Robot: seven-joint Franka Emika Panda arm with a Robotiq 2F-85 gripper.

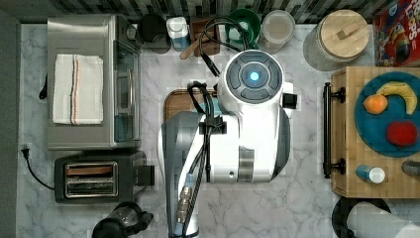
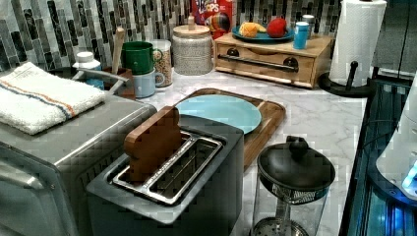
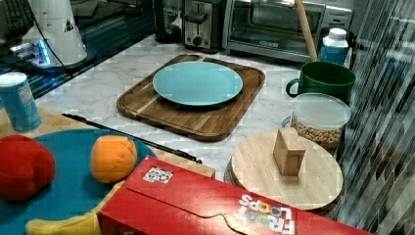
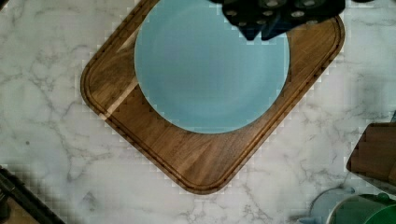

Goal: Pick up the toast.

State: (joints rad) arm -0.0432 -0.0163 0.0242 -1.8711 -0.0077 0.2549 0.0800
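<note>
I have the claw (image 4: 275, 18) above the pale blue plate (image 4: 210, 74), well clear of it; whether it is released or clenched I cannot tell. The plate rests on the wooden board (image 4: 187, 158), which lies mid-worktop on the marble worktop (image 4: 46, 116).

The toast (image 2: 153, 142) stands upright in one slot of the toaster (image 2: 196, 196), its top protruding above the slot rim. In the top view the toast (image 1: 90, 170) reads as a narrow brown strip in the slot nearer the toaster oven (image 1: 89, 134). The toaster sits at the worktop's corner, just beside the toaster oven, with a glass coffee press (image 2: 294, 182) close on its other side. A striped cloth (image 2: 44, 96) lies on the oven's roof.

Procedure, in my judgement: translate the arm (image 1: 247, 124) off the board toward the toaster, keeping height above the coffee press. Align the jaws across the slice's thin dimension, parallel to the slot. Descend only onto the protruding portion; avoid the slot rim. Close gently, since the slice probably crumbles under force, then lift straight up until it clears the slot.

Legible writing: the red cereal box (image 3: 235, 205) reads "FROOT LOOPS", seen upside down in the right view. The oven's front label is too small to read.
</note>
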